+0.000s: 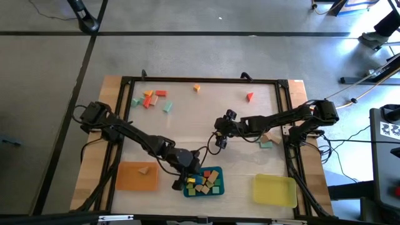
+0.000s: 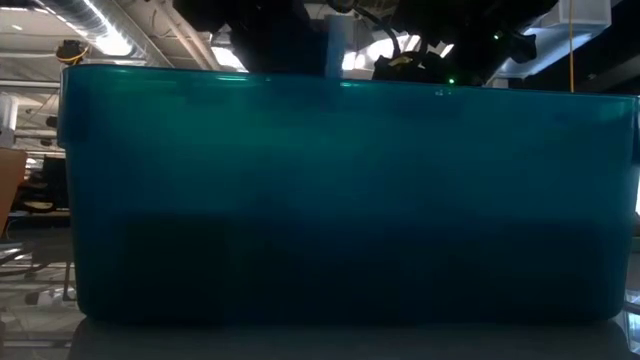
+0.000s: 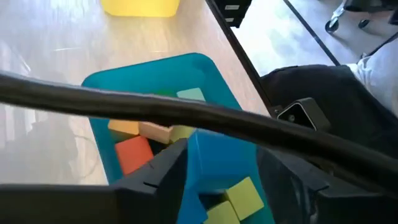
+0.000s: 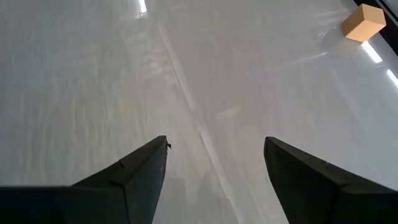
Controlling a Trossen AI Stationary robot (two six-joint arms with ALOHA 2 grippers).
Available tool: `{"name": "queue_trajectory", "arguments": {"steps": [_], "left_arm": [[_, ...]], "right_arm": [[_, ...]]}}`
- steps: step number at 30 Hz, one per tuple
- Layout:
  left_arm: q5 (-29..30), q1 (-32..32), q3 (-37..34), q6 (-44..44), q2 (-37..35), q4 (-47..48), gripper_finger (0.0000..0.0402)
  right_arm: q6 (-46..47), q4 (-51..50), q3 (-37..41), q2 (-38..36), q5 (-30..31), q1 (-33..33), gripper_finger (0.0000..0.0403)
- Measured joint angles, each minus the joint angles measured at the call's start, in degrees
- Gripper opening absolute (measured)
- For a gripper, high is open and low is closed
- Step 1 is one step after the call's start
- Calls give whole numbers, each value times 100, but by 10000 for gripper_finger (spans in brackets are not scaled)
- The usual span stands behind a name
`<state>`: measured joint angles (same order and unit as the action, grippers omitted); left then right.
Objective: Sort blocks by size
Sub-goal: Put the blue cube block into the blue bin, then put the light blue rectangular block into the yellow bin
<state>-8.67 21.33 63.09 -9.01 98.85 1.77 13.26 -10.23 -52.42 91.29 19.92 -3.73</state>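
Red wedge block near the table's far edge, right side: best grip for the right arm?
Judging from the high view, come straight down on the red wedge block and pinch its two flat side faces, not the slope, which would likely slip. It stands alone, so there is room. The right gripper is open and empty.

open right pincer above bare table, tan block far.

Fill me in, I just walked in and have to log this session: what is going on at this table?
A two-armed robot is sorting small coloured wooden blocks into trays. The left claw is just letting go of a blue block over the teal plastic tray, which already holds a heap of blocks. The right claw hovers open and empty above bare table at mid-table. The flat orange tray holds one block, the yellow tray none. Loose blocks remain along the far side, among them a red wedge-shaped block.
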Motion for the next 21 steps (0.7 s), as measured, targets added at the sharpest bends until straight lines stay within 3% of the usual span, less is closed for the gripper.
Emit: {"name": "queue_trajectory", "arguments": {"steps": [6, 12, 16, 21], "left_arm": [[1, -37, 0, -71, -116, 473, 209], [258, -204, 0, -559, -661, 1964, 211], [1229, -230, 0, -814, -1159, 3157, 211], [3392, -226, 0, -1397, -1675, 4369, 211]], "right_arm": [[-2, 11, 0, 0, 42, 0, 266], [144, -12, 0, 0, -22, 0, 266], [181, -7, 0, 0, -312, 0, 266], [168, 45, 0, 0, -375, 0, 266]]}}
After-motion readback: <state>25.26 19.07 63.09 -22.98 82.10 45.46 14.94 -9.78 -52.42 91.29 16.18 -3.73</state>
